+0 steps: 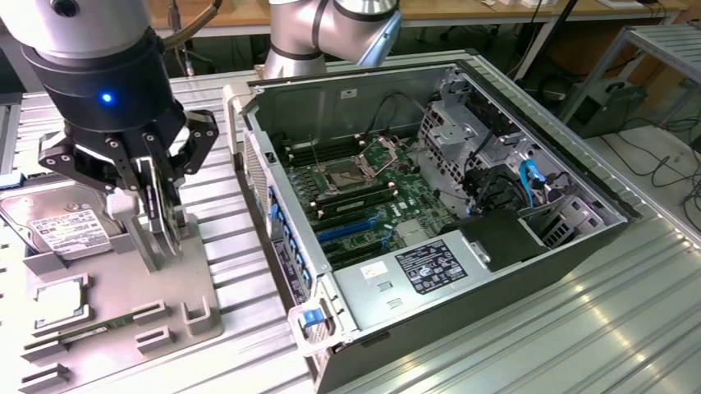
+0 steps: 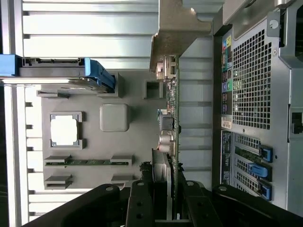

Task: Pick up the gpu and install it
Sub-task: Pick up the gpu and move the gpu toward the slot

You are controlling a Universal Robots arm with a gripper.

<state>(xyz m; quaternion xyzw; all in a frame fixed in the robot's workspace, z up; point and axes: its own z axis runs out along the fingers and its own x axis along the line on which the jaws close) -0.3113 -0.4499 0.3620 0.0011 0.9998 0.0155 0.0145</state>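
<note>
Gripper (image 1: 154, 240) clamped on upright gpu (image 2: 171, 109) above grey tray (image 1: 110, 308).

Silver-grey arm (image 1: 320, 37) tubes; black wrist housing (image 1: 93, 61), blue light (image 1: 107, 98); black linkage end effector (image 1: 160, 240), screw heads.

The gripper (image 1: 159, 238) is black, with a blue light (image 1: 107, 98) on the dark wrist above. The gpu (image 2: 173, 118) shows a green edge and a pale silvery-beige bracket (image 2: 177, 28). The tray (image 1: 110, 345) is plain grey, and the hard drive (image 1: 61, 226) is silver with a white label. The case (image 1: 318, 115) is grey inside, its motherboard (image 1: 378, 201) green and its cables (image 1: 530, 182) blue. The worktop (image 1: 613, 328) is ribbed silver.
</note>
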